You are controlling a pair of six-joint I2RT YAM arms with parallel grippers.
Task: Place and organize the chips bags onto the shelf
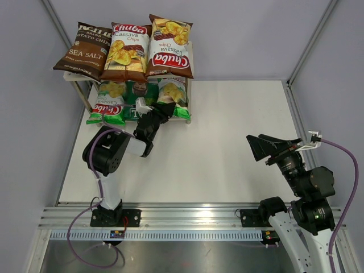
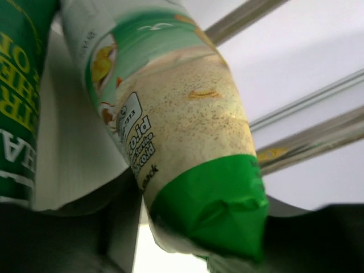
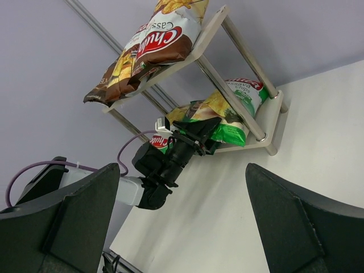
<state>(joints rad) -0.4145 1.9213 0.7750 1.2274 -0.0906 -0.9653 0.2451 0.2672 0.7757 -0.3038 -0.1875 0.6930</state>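
The shelf (image 1: 190, 116) stands at the far left. Its top tier holds the dark brown Sea Salt bag (image 1: 85, 51) and two brown/white Chuba bags (image 1: 126, 51) (image 1: 169, 48). The lower tier holds a green Chuba bag (image 1: 108, 102), the dark green REAL bag (image 1: 136, 94) and a second green Chuba bag (image 1: 173, 91). My left gripper (image 1: 162, 111) is open at the lower tier's front. That second green bag's near end (image 2: 210, 210) lies between its spread fingers. My right gripper (image 1: 261, 148) is open and empty over the table at the right.
The shelf's silver legs (image 2: 307, 142) run close beside the left gripper, and its lower board (image 3: 273, 131) ends near the bag. White table (image 1: 227, 142) stretches between the arms. Grey walls close in behind and at both sides.
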